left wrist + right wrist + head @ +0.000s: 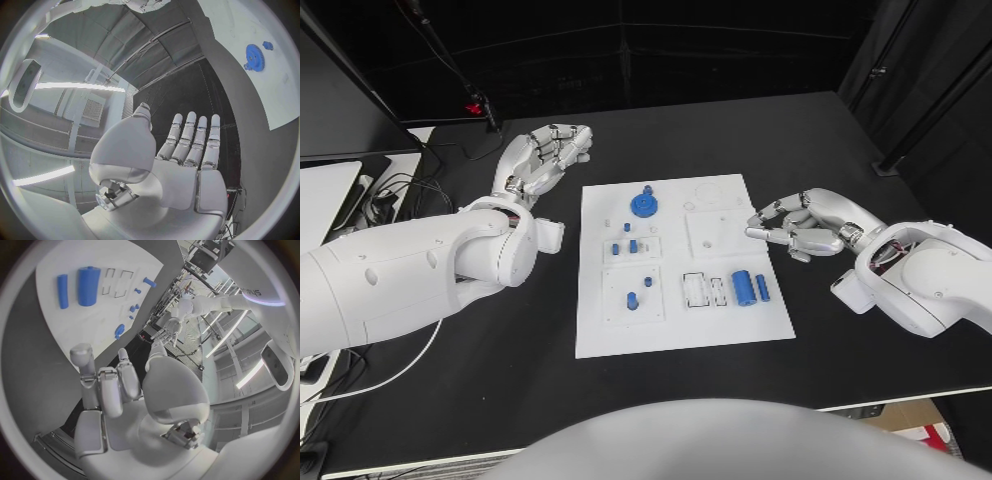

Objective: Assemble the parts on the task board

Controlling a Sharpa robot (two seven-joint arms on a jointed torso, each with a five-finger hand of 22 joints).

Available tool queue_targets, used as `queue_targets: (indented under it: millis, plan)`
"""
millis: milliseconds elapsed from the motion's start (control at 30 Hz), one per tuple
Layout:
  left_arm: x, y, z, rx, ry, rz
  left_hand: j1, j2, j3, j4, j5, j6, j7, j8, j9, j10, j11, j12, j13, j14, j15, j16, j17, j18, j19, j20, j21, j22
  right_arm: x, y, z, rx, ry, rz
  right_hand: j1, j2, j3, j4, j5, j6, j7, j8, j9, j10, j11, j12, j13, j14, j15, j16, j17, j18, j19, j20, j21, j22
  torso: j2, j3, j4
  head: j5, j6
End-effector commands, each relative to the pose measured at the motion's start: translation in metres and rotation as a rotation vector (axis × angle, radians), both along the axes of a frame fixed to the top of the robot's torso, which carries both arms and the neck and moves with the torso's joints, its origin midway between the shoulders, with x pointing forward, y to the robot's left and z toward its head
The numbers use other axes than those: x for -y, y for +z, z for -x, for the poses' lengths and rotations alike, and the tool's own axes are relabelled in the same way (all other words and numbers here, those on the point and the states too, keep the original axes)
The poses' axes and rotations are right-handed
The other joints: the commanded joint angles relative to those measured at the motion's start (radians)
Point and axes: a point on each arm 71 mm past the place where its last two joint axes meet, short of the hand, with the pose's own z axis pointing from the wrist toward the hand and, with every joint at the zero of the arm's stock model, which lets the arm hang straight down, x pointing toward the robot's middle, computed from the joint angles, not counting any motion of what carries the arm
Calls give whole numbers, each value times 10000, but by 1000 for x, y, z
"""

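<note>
Black table (473, 380) carrying white task board (678, 330); left hand (548, 150) beside it, fingers straight, holding nothing; right hand (805, 225) at board's edge, fingers curled, empty.

A matte black desk (473, 390) fills most of the head view, its far edge meeting a dark backdrop of black curtain panels (675, 55) hung on thin black frame bars. At the far left corner, black cables (401, 190) lie tangled beside a pale white side surface (326, 195), and a small red part sits on a black stand. In the left wrist view, a grey ribbed ceiling (134, 47) runs overhead with long white strip lights (78, 86). The right wrist view shows more bright strip lights (249, 375) and metal racking (203, 260).
</note>
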Motion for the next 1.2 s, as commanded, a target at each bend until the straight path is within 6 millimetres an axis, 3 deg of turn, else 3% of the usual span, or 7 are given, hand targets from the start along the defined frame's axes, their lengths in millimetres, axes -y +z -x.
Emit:
queue_targets:
  millis: [33,133,233,400,500,833,1200]
  plan:
    - [1,9,2,1210,-143,323,8,85,-47,13,58,-82,1103,46,-12,-65,-35,44,-11,-93,-5,67,-14,26,84,7,48,-17,3,0,3,487,-326,1411,-381,-455,248,40,625,183,25,587,174,1378,223,593,2820,1035,230,76,2626,-334,739,118,1194,1384,-2,-10,-14,-149,-1]
    - [0,10,3,1208,-129,320,8,85,-47,13,58,-82,1103,46,-12,-65,-35,44,-11,-93,-5,67,-14,26,84,7,48,-17,3,-1,7,667,-392,2272,-680,-1051,900,39,925,193,191,1169,363,1378,322,593,2820,1035,351,76,2626,-489,1340,255,2135,1616,3,-5,-27,-269,-1]
    - [-1,10,3,1205,-119,319,8,85,-47,13,58,-82,1103,46,-12,-65,-35,44,-11,-93,-5,67,-14,26,84,7,48,-17,2,-1,10,896,-473,3203,-500,-1317,1239,56,1259,289,214,1649,532,1378,349,593,2820,1035,348,76,2626,-714,2165,324,3235,1943,12,-7,-37,-501,-1]
    - [-2,10,3,1196,-101,316,17,91,-54,11,62,-82,1103,51,-12,-64,-35,50,-10,-95,-5,77,-21,25,84,7,48,-21,0,-3,15,874,-662,4380,-234,-1571,1457,58,1496,410,93,2233,758,1378,235,593,2820,1035,224,76,2626,-1134,3432,260,4845,2500,3,-16,-34,-949,-1]
    - [-3,10,3,1195,-90,313,17,91,-54,11,62,-82,1103,51,-12,-64,-35,50,-10,-95,-5,77,-21,25,84,7,48,-21,-3,-6,17,716,-685,4747,-150,-1628,1550,56,1472,475,77,2332,804,1378,228,593,2820,1035,92,76,2626,-1219,3647,141,5123,2610,0,-35,-63,-1054,-1]
    - [-6,9,3,1186,-55,301,24,99,-57,11,65,-81,1102,54,-12,-65,-35,55,-10,-96,-5,84,-26,25,84,7,48,-23,-23,-17,20,358,-531,5559,-318,-1679,1564,76,1503,645,5,2388,837,1378,154,593,2820,1035,-13,76,2626,-1237,3692,36,5181,2635,3,-57,-65,-1178,-1]
    - [-9,9,3,1181,-10,284,44,128,-65,11,75,-80,1101,64,-13,-66,-36,70,-10,-103,-4,103,-43,23,80,7,47,-32,-37,-28,19,-166,-236,6319,-581,-1652,1474,76,1497,666,-13,2342,825,1378,133,593,2820,1035,-45,76,2626,-1237,3692,-2,5181,2635,-3,-49,-65,-1053,-1]
